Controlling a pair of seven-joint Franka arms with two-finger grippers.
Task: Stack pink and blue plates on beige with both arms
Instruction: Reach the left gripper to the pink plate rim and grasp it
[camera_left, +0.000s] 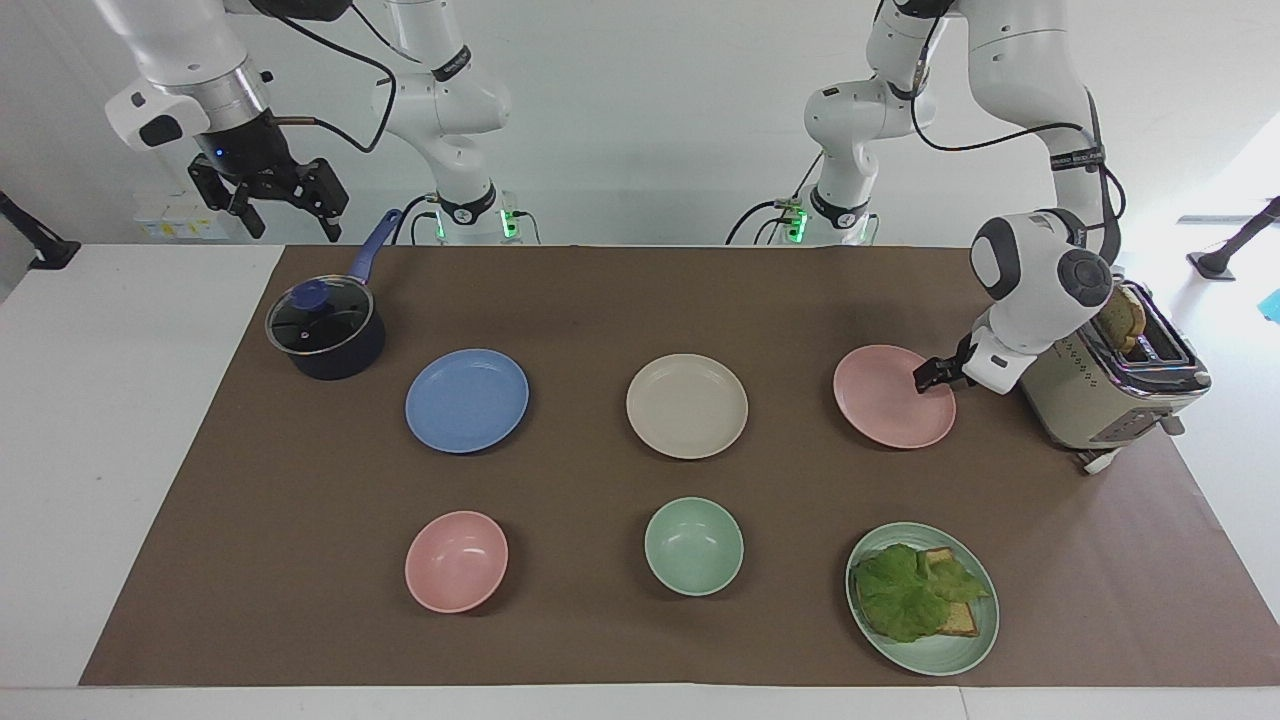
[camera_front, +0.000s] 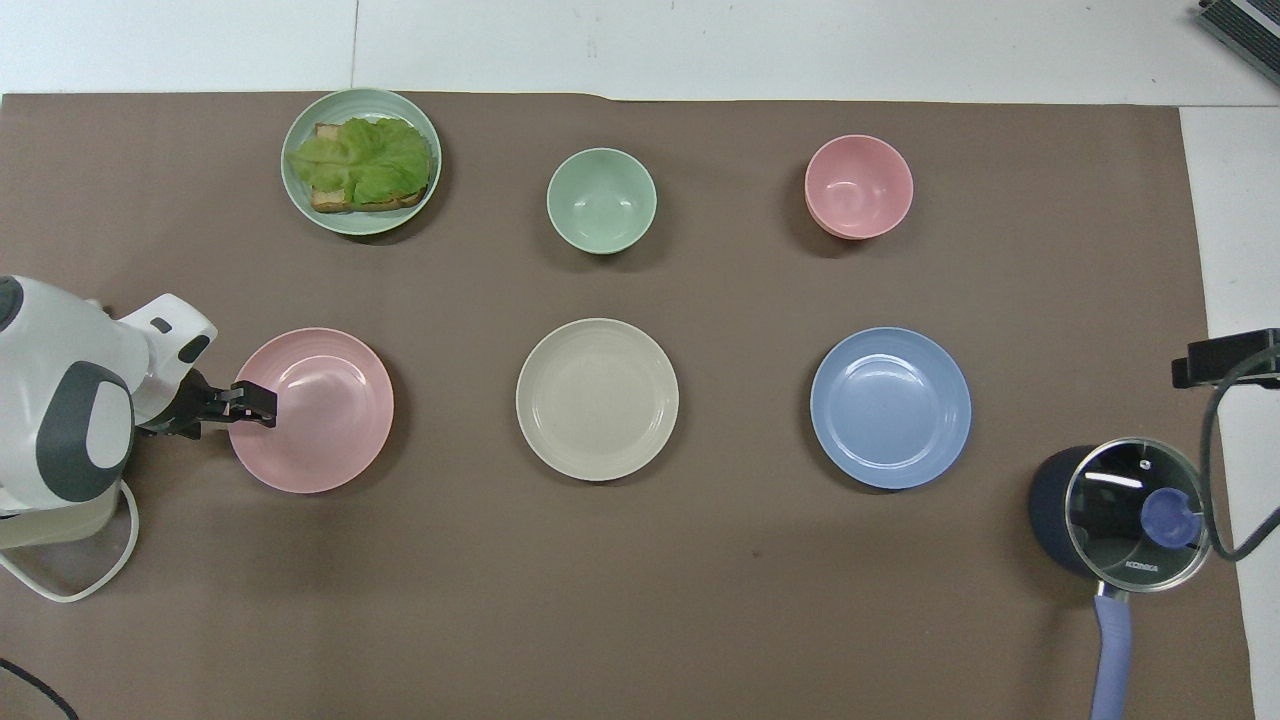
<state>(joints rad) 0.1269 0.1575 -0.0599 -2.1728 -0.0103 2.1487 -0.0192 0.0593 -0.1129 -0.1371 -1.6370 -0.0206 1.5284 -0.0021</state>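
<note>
Three plates lie in a row across the brown mat: the pink plate (camera_left: 885, 405) (camera_front: 325, 420) toward the left arm's end, the beige plate (camera_left: 686, 405) (camera_front: 597, 398) in the middle, the blue plate (camera_left: 466, 400) (camera_front: 890, 407) toward the right arm's end. My left gripper (camera_left: 925, 380) (camera_front: 258, 402) is low at the pink plate's rim, on the side next to the toaster. It does not grip the rim yet. My right gripper (camera_left: 270, 200) (camera_front: 1225, 360) hangs open and empty in the air above the pot, where that arm waits.
A beige toaster (camera_left: 1100, 390) with bread in it stands beside the pink plate at the mat's edge. A lidded dark pot (camera_left: 325, 330) sits beside the blue plate. Farther from the robots are a pink bowl (camera_left: 456, 560), a green bowl (camera_left: 693, 546) and a green plate (camera_left: 935, 660) with lettuce on toast.
</note>
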